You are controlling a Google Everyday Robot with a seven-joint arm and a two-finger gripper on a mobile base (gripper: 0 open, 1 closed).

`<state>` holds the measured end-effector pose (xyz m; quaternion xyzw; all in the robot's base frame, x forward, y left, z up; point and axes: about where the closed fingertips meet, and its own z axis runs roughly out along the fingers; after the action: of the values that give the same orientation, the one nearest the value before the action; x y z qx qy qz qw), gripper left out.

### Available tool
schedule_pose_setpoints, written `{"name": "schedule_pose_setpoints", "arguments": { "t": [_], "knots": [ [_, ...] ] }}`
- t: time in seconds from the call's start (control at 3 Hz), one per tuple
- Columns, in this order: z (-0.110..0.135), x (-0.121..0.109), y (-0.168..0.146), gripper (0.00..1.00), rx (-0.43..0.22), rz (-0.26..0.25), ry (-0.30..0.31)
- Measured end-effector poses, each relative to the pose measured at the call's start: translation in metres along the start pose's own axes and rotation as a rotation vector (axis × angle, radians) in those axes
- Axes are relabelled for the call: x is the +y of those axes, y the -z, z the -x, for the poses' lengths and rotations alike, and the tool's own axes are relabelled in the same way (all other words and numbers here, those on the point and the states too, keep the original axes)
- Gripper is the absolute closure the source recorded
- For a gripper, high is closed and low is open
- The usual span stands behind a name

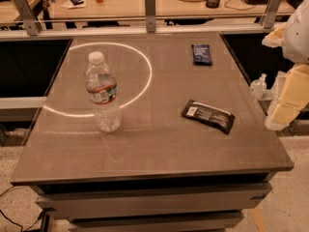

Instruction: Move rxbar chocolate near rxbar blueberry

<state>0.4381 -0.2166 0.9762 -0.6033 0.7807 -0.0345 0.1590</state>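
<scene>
The rxbar chocolate point(208, 116) is a flat black bar with a small white label patch at its left end. It lies at an angle on the right half of the table top point(159, 144). The rxbar blueberry point(202, 54) is a shorter dark navy packet lying flat near the far right of the table. The two bars are well apart, the chocolate one nearer to me. My gripper point(284, 108) is on the pale arm at the right edge of the view, off the table's right side, apart from both bars and holding nothing I can see.
A clear plastic water bottle point(102, 93) with a white cap stands upright on the left half of the table. A bright ring of light reflects on the top behind it. A rail and a cluttered desk lie beyond the far edge.
</scene>
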Motion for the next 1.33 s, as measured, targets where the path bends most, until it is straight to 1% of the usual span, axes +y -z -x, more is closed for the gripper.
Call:
{"name": "schedule_pose_setpoints", "arguments": {
  "t": [0.33,0.67,1.0,1.33],
  "knots": [
    [0.000,0.000,0.000,0.00,0.000,0.000,0.000],
    [0.007,-0.006,-0.018,0.00,-0.044,0.023,-0.051],
    [0.022,-0.012,-0.051,0.00,-0.134,0.072,-0.135],
    [0.036,-0.013,-0.077,0.00,-0.222,0.113,-0.191]
  ]
}}
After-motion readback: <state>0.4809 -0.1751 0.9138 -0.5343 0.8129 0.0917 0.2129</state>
